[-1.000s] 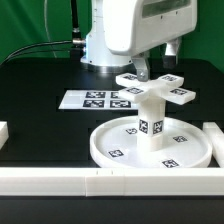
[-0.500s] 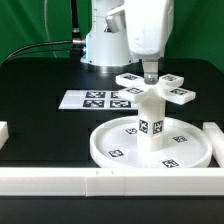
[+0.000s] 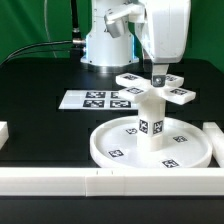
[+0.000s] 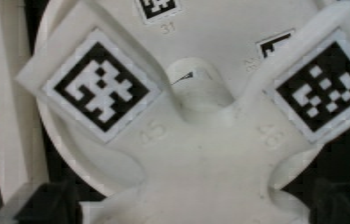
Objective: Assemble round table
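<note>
The round disc (image 3: 100,150) lies flat near the front of the table. The thick short cylinder (image 3: 150,128) stands upright in its centre. The cross-shaped piece (image 3: 155,92) sits on top of the cylinder. My gripper (image 3: 158,76) hangs straight down over the cross, just on the exterior view's right of its middle. In the wrist view the cross (image 4: 190,130) fills the frame, with the disc (image 4: 225,30) below it. My gripper (image 4: 186,205) shows as two dark fingers set wide apart on either side of the cross's middle, so it looks open.
The marker board (image 3: 95,99) lies behind the disc, toward the exterior view's left. A long white rail (image 3: 100,180) runs along the front, with white rail ends at the left (image 3: 3,132) and right (image 3: 212,135). The robot base (image 3: 105,45) stands behind.
My hand has turned about its vertical axis and moved slightly down over the cross. The cross, cylinder and disc have not moved.
</note>
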Controlling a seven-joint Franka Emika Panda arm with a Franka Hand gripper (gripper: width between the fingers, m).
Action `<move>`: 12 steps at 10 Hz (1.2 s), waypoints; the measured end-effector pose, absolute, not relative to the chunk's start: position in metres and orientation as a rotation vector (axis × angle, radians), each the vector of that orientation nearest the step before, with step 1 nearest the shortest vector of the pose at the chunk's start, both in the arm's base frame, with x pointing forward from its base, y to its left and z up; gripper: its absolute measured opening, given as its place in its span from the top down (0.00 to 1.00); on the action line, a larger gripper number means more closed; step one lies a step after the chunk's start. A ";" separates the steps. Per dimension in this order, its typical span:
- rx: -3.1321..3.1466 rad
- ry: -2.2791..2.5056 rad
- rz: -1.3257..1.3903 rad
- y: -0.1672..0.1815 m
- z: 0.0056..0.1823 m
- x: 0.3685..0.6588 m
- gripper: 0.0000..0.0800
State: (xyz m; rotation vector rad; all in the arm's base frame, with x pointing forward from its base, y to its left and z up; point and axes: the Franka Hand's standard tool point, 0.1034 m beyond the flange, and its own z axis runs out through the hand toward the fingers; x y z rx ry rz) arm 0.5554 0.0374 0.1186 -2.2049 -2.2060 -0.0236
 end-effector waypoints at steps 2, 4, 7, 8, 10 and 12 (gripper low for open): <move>-2.209 -2.200 -0.020 0.036 0.113 0.553 0.19; -2.211 -2.196 -0.017 0.036 0.112 0.553 0.19; -2.211 -2.191 -0.011 0.036 0.109 0.552 0.19; -2.209 -2.190 -0.008 0.036 0.107 0.552 0.19; -2.220 -2.174 -0.001 0.036 0.103 0.552 0.19; -2.237 -2.157 -0.001 0.036 0.103 0.552 0.22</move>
